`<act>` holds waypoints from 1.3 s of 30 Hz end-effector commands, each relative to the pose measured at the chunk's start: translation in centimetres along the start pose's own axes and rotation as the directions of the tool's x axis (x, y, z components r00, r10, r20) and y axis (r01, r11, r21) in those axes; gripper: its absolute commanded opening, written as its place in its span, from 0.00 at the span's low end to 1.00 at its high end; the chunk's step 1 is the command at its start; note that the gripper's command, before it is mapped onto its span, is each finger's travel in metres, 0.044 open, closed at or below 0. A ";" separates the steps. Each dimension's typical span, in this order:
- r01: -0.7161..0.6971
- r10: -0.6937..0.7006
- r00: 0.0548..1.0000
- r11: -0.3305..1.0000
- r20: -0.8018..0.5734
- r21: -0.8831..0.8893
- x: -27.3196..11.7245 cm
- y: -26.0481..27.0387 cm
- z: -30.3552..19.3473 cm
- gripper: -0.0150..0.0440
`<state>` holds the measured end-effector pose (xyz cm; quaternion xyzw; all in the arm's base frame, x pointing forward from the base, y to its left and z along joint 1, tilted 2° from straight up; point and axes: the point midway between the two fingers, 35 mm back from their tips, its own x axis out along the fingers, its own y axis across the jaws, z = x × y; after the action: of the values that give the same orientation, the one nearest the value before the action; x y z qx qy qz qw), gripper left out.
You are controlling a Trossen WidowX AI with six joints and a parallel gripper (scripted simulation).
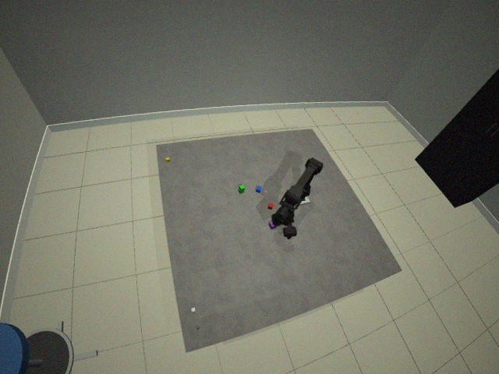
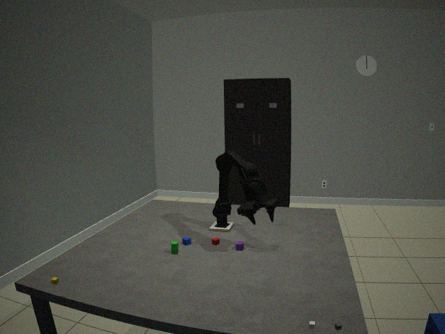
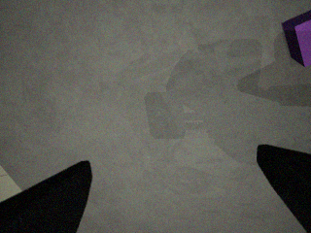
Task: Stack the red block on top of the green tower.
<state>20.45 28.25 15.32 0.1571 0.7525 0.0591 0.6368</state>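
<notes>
Hanging above the grey surface, the jaws stood spread almost to their widest with nothing between them. The arm was folded over its white base. The red block sat on the surface in front of the base, between the blue block and the purple block. The green tower stood upright just beside the blue block. In the wrist view the purple block showed at the upper right corner.
</notes>
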 end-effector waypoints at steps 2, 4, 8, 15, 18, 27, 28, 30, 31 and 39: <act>0.049 -0.054 0.996 0.997 0.076 0.062 -0.9 -4.9 2.3 1.00; 0.069 -0.079 0.991 0.993 0.104 0.093 -1.2 -7.0 3.1 1.00; 0.111 -0.135 0.979 0.982 0.151 0.156 -1.9 -11.2 4.2 1.00; 0.187 -0.245 0.948 0.945 0.203 0.270 -2.5 -18.7 4.6 1.00; 0.218 -0.293 0.933 0.923 0.211 0.316 -2.6 -21.5 4.2 1.00; 0.226 -0.304 0.929 0.918 0.213 0.326 -2.9 -22.5 4.3 1.00; 0.226 -0.304 0.929 0.918 0.213 0.326 -2.7 -22.6 4.3 1.00; 0.226 -0.304 0.929 0.918 0.213 0.326 -2.0 -22.8 4.5 1.00; 0.226 -0.304 0.929 0.918 0.213 0.326 -1.5 -22.9 4.6 1.00; 0.226 -0.304 0.929 0.918 0.212 0.326 1.1 -23.7 5.1 1.00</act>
<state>21.50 5.69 7.04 0.1557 0.6780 -0.1632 0.6996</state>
